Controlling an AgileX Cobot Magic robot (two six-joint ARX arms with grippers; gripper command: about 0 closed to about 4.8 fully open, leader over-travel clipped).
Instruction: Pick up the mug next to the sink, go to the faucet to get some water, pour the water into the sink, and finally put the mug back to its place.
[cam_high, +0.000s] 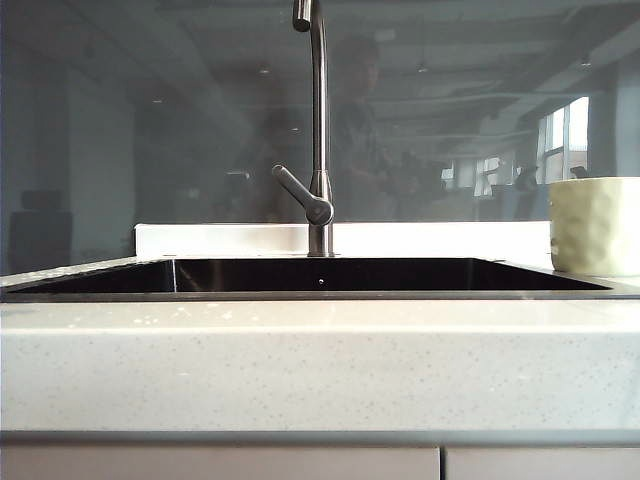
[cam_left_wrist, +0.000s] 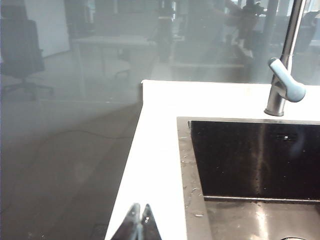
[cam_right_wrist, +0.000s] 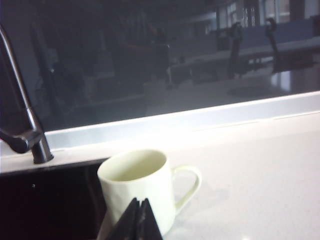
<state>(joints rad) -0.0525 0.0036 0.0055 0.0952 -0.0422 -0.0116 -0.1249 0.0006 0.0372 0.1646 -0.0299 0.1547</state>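
One mug (cam_right_wrist: 137, 187) is sitting upright on the counter (cam_high: 320, 360) right of one sink (cam_high: 320, 275) and one faucet (cam_high: 318, 130), with left gripper (cam_left_wrist: 139, 220) and right gripper (cam_right_wrist: 138, 217) jaws together, holding nothing.

pale speckled counter (cam_high: 300, 370) before a glass wall (cam_high: 150, 120).

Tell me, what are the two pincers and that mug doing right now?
Left pincer shut, empty, above the counter beside the sink. Right pincer shut, empty, just short of the mug. Mug upright by the sink, untouched. Nothing in the way.
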